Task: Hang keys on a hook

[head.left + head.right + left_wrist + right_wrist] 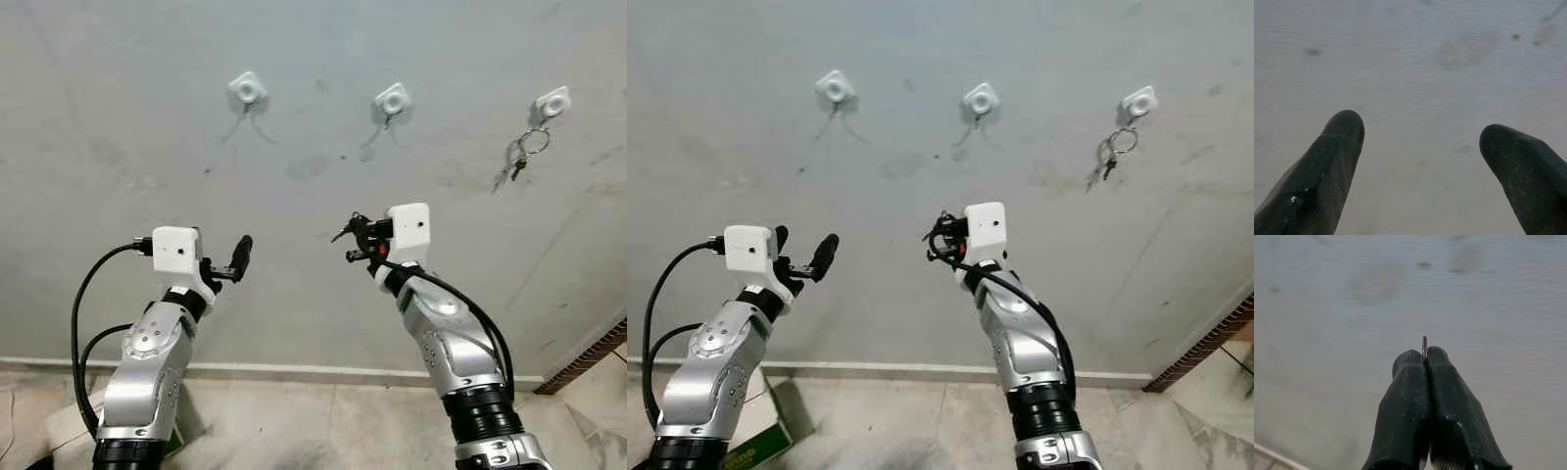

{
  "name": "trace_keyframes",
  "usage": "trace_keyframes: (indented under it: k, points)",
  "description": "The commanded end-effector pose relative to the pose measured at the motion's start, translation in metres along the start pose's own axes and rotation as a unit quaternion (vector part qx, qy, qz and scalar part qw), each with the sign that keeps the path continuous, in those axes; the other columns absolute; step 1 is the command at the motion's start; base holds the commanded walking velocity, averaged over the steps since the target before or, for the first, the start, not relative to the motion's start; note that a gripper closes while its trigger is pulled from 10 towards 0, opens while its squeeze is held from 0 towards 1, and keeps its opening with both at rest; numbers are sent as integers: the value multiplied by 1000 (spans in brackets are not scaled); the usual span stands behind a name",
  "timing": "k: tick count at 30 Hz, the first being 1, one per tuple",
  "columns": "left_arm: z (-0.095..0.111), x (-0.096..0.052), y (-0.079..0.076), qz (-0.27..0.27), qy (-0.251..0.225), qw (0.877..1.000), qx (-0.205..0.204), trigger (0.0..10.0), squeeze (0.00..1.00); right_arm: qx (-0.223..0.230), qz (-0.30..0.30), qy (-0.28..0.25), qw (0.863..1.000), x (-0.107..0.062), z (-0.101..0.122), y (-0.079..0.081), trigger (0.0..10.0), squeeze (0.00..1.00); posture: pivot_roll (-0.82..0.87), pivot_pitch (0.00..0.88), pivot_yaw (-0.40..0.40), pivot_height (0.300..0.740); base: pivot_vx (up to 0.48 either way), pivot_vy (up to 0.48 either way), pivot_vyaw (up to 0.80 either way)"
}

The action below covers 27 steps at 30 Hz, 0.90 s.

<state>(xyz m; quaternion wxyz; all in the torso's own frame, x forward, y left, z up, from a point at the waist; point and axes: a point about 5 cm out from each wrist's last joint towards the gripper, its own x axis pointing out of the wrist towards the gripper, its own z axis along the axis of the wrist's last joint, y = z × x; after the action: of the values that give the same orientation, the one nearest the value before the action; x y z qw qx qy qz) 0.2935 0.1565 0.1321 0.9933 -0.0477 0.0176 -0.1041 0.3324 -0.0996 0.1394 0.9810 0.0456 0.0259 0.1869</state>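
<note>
The right gripper (1424, 355) had its 2 fingers pressed together on a thin metal ring (1424, 343), likely the ring of the keys (345, 233), whose edge stood up between the tips; it was raised before the grey wall (118, 117), below the middle hook (393, 99); the left gripper (1420, 142) was spread apart and held nothing, pointed at bare wall. The carry looked done and the hanging not yet begun; the next move called for lifting the ring up to the middle hook or the left hook (247, 90) and slipping it over; the right hook (553, 102) already carried another key bunch (519, 157). The held keys showed as a small dark cluster, too small to detail.
</note>
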Motion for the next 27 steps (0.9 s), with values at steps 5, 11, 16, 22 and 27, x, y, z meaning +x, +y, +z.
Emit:
trace_keyframes:
  k: [5,11,16,22,27]
  points:
    - [-1,0,-7,-15,2,1000,14,10000,0,0,-10,-2,1000,-2,1,-6,10000,0,83,0,-22,740,0,0,0]
    - [-1,-2,-18,-46,-3,998,38,10000,0,-7,-5,-2,1000,-2,2,-5,10000,0,83,0,-23,740,0,0,0]
    - [2,0,-20,-54,-7,998,34,10000,0,-13,-3,-8,1000,-4,2,-2,10000,0,82,0,-21,740,0,0,0]
    - [3,-1,-22,-65,-11,997,35,10000,0,-13,-5,-9,1000,-8,-1,0,10000,0,76,0,-15,740,0,-55,0]
    - [3,-2,-23,-66,-11,997,27,10000,0,-14,-5,-7,1000,-8,-1,0,10000,0,74,0,-15,740,0,-466,0]
